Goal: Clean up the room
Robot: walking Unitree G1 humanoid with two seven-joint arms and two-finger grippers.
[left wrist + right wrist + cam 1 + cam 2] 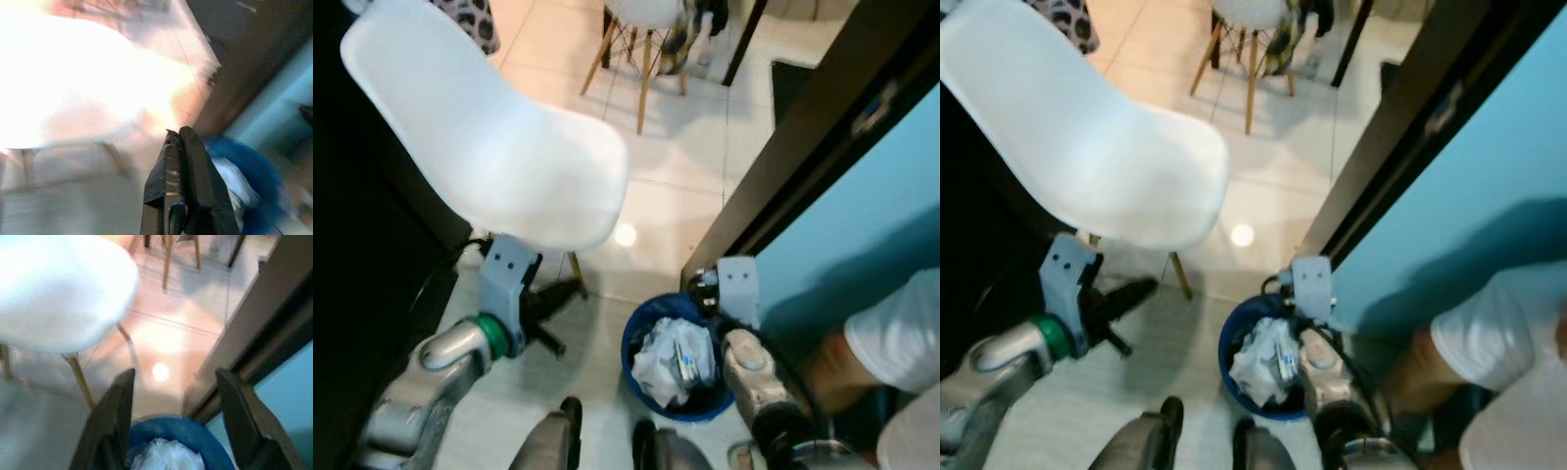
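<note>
A blue bin [641, 333] stands on the tiled floor [656, 206] by the dark door frame [803, 147], already stuffed with crumpled white rubbish [671, 360], so it reads as the drop point for the clean-up. The right gripper [171, 396] hangs right above the bin's rim with its jaws spread wide and empty, which looks like a release into the bin or a reach for its edge. The left gripper [182, 161] is held out in front of the white chair [489, 137], jaws pressed together on nothing, apparently kept clear while the right does the work; a person's legs show beside the blue wall [871, 215].
</note>
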